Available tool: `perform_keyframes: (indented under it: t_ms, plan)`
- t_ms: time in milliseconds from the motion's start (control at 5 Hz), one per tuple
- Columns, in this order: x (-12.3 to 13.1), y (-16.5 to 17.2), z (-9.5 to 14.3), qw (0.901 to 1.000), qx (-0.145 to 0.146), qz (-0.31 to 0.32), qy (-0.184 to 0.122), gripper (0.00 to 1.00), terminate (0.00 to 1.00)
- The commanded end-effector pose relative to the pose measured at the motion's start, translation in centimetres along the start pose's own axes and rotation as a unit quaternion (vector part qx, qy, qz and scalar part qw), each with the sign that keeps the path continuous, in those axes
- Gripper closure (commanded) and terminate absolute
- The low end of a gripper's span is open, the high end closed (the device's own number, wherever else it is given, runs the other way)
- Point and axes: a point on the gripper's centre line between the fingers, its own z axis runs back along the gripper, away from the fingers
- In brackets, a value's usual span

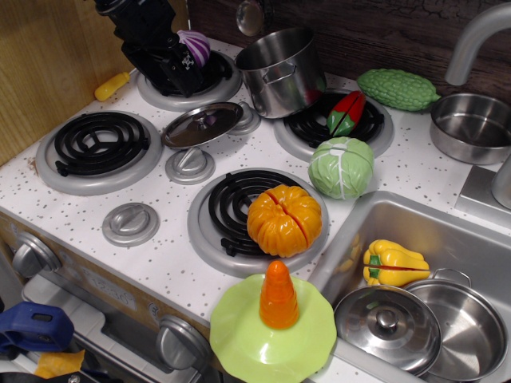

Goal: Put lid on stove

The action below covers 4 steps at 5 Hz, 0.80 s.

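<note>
The lid (202,125), thin, shiny steel with a small knob, lies slightly tilted on the white speckled stove (160,263). It rests over grey dials in the middle, between the back left burner (209,86) and the front burners. My black gripper (177,70) hangs over the back left burner, just behind and left of the lid and apart from it. A purple onion (196,45) sits right beside the gripper. Its fingers are dark against the burner, so their opening is unclear.
A steel pot (279,70) stands tilted at the back. An orange pumpkin (284,220) sits on the front right burner, with a green cabbage (342,167) and a red pepper (346,113) behind it. The sink (447,227) holds a domed lid (387,327), a pan and a yellow pepper. A green plate with a carrot (279,297) sits at the front edge.
</note>
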Motion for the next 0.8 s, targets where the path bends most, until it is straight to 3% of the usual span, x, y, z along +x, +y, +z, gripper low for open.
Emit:
perform_keyframes:
  t_ms: [0,200,600]
  plan:
    - [0.0,0.0,0.0,1.0000,0.000,0.000,0.000,0.00,0.00]
    - [0.4,0.3,-0.6,0.9998,-0.005,-0.015,0.014,0.00,0.00]
    - [1.2,0.9,-2.7,0.9991,-0.036,-0.021,0.010,0.00,0.00]
